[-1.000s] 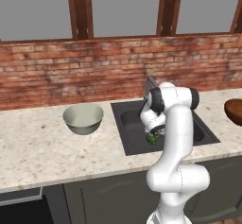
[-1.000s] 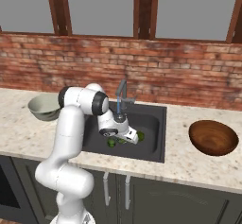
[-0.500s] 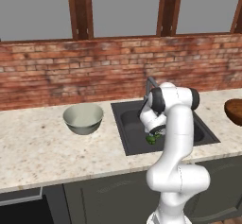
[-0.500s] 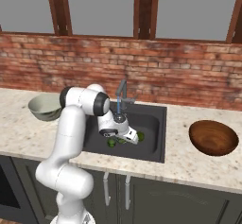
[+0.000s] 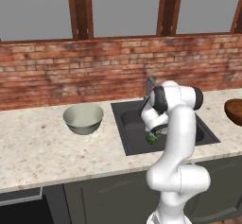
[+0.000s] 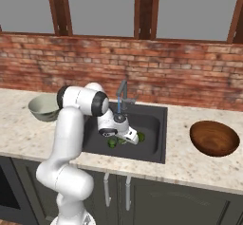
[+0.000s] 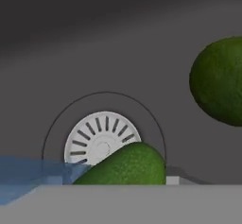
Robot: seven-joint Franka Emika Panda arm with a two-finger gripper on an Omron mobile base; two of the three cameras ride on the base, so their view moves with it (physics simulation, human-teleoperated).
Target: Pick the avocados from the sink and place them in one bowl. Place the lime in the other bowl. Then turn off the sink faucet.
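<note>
Crowding the hand [image 6: 114, 142], second avocado [image 7: 220, 81], drain [image 7: 101, 140]

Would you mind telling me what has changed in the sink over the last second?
Very little visibly moved: the gripper stays low in the sink, its jaws drawing in around an avocado, though a firm hold is not clear yet. The second avocado, both bowls and the running faucet stayed put.

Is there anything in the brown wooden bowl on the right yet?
No, the brown wooden bowl sits on the counter with only its bare inside showing in the right base view, and no fruit in it.
</note>
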